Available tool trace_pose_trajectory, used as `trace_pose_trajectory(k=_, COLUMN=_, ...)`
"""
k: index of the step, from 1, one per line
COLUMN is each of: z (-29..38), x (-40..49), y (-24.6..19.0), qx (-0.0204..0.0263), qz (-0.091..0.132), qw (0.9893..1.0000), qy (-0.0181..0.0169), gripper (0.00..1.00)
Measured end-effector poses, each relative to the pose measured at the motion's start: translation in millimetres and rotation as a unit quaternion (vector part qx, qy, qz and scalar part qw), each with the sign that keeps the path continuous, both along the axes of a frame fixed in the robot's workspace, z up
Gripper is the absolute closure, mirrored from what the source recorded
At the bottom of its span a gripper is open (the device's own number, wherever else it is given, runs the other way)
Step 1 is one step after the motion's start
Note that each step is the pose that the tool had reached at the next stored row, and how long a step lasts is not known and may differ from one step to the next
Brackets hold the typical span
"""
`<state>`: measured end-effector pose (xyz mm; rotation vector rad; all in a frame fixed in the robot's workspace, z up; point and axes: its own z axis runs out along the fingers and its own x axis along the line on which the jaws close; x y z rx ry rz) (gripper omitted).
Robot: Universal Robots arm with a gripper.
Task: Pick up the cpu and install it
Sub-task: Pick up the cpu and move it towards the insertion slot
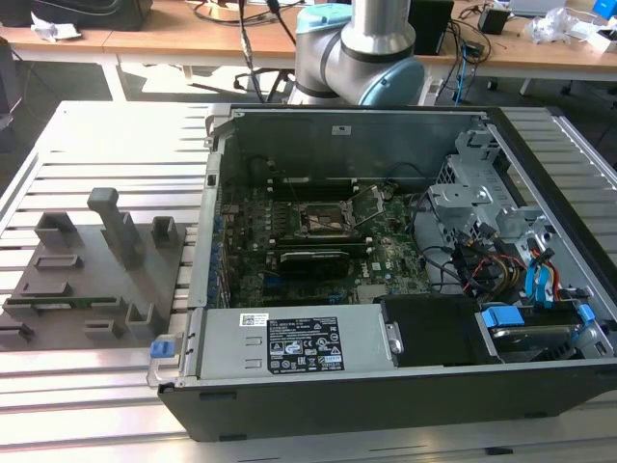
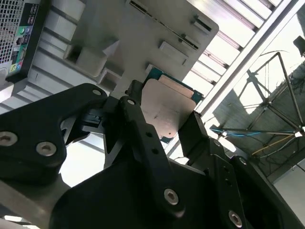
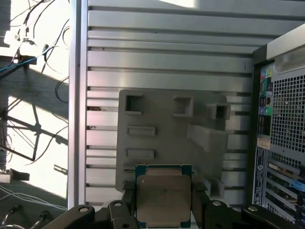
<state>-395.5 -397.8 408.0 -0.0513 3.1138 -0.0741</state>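
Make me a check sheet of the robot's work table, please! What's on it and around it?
Surface: slatted metal table, carrying an open case and a grey tray beside it.
Job's things: cpu, held over the tray; socket inside the case.
Clutter: green memory stick in the tray; cables and odds and ends on the desks.
Grippers: gripper shut on the cpu, black fingers on two opposite sides.
Cables: coloured cables inside the case, towards the exterior view's right.
Surroundings: arm behind the case; wooden desks beyond it.
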Motion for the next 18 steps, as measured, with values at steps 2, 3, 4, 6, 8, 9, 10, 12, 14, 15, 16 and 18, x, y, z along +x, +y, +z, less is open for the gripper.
trace_pose_trajectory(k=2, z=0.0, x=10.3, y=0.0, qx=0.0000, qz=0.000, qw=1.0000, qy=0.0000, gripper=0.45)
trace_pose_trajectory(k=3, z=0.0, x=13.4, y=0.0, qx=0.0000, qz=0.000, qw=1.0000, qy=0.0000, gripper=0.45)
trace_pose_trajectory(k=4, z=0.0, x=16.4, y=-0.1, qx=0.0000, qz=0.000, qw=1.0000, qy=0.0000, gripper=0.45)
trace_pose_trajectory(k=6, z=0.0, x=25.4, y=0.0, qx=0.0000, qz=0.000, qw=1.0000, qy=0.0000, gripper=0.45)
trace_pose_trajectory(k=8, z=0.0, x=38.2, y=-0.1, qx=0.0000, qz=0.000, qw=1.0000, qy=0.0000, gripper=0.45)
trace_pose_trajectory(k=9, z=0.0, x=43.3, y=-0.1, qx=0.0000, qz=0.000, qw=1.0000, qy=0.0000, gripper=0.45)
trace_pose_trajectory(k=10, z=0.0, x=46.6, y=-0.1, qx=0.0000, qz=0.000, qw=1.0000, qy=0.0000, gripper=0.45)
trace_pose_trajectory(k=12, z=0.0, x=53.6, y=0.0, qx=0.0000, qz=0.000, qw=1.0000, qy=0.0000, gripper=0.45)
trace_pose_trajectory(k=14, z=0.1, x=59.3, y=0.0, qx=0.0000, qz=0.000, qw=1.0000, qy=0.0001, gripper=0.45)
trace_pose_trajectory(k=15, z=0.0, x=65.0, y=0.0, qx=0.0000, qz=0.000, qw=1.0000, qy=0.0000, gripper=0.45)
trace_pose_trajectory(k=16, z=0.0, x=69.3, y=-0.1, qx=0.0000, qz=0.000, qw=1.0000, qy=0.0000, gripper=0.45)
trace_pose_trajectory(k=18, z=0.1, x=80.2, y=0.0, qx=0.0000, qz=0.000, qw=1.0000, qy=0.0001, gripper=0.45)
